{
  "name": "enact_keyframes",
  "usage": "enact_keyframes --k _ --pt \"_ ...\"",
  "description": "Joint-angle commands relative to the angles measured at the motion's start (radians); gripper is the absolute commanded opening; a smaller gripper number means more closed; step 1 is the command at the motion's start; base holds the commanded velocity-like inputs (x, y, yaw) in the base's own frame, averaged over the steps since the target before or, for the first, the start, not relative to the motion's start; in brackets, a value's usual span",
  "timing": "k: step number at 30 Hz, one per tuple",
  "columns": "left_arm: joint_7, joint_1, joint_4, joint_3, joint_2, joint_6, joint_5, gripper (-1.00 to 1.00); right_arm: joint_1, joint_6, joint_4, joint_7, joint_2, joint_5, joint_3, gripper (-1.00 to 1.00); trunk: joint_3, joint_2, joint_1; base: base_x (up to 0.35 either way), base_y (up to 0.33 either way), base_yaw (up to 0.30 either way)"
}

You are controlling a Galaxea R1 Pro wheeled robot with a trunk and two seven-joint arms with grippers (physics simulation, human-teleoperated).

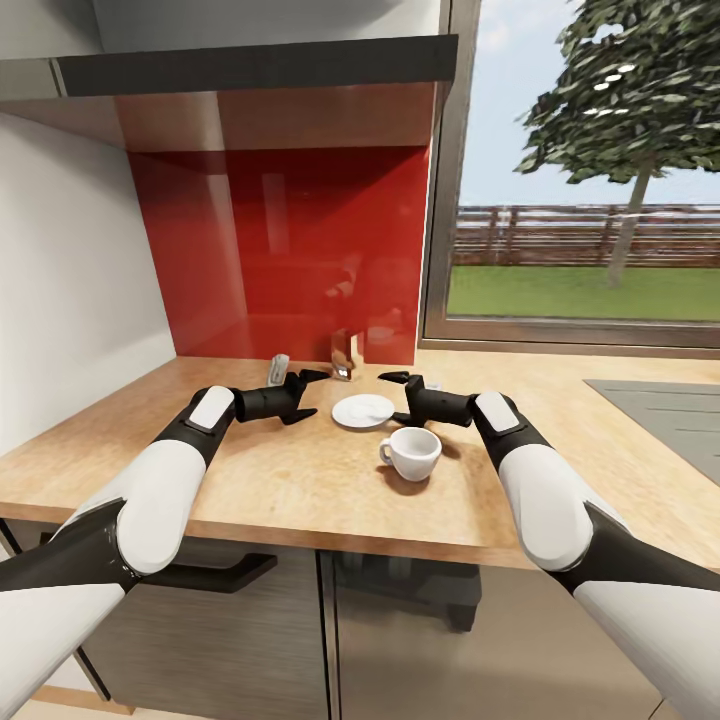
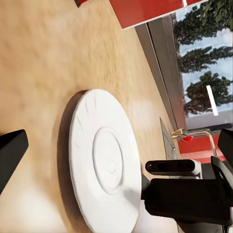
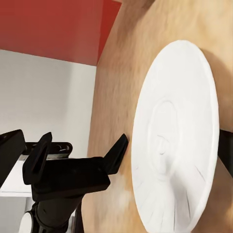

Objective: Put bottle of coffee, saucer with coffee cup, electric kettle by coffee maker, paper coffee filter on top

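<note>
Head view: the saucer lies flat on the desk, between the two tools and a little in front of the red backsplash. The left tool sits just beside its left rim, the right tool just beside its right rim, each pointing inward at the plate. Both look released, fingers spread, nothing held. The cup stands upright on the desk just nearer the robot than the saucer, handle turned to the robot's left, not on the plate. It lies closest to the right tool, below and slightly behind that wrist, so the right arm looks better placed to fetch it. Both arms reach forward low over the desk, elbows out, forearms angled in towards the centre. A small brownish box and a small grey item stand by the backsplash; what they are is unclear.

Left wrist view: the saucer is close ahead, apart from the black fingertip at the edge. Beyond it the right tool faces back across the plate.

Right wrist view: the saucer is just ahead, and past its far rim the left tool shows with fingers apart, one tip near the rim; whether it touches, I cannot tell.

My judgement: the coming move turns on the cup lying robot-side of the saucer, so a tool must draw back and drop to it.
</note>
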Motion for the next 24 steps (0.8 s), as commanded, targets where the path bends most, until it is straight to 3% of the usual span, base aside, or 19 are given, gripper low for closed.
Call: enact_keyframes --k 1,18,24 --pt "-0.003 -0.001 0.0 0.006 -0.001 0.004 -0.018 1.0 -0.001 0.004 0.006 0.004 0.001 0.021 -0.006 1.0 -0.001 0.0 0.0 0.0 0.0 0.0" --pt "-0.003 -0.001 0.001 0.007 0.0 0.004 -0.017 1.0 -0.001 0.004 0.012 0.004 0.001 0.021 -0.006 1.0 -0.001 0.0 0.0 0.001 0.008 0.0" --pt "-0.003 -0.001 0.001 0.007 0.0 0.004 -0.017 1.0 -0.001 0.004 0.012 0.004 0.001 0.021 -0.006 1.0 -0.001 0.0 0.0 0.07 0.125 0.0"
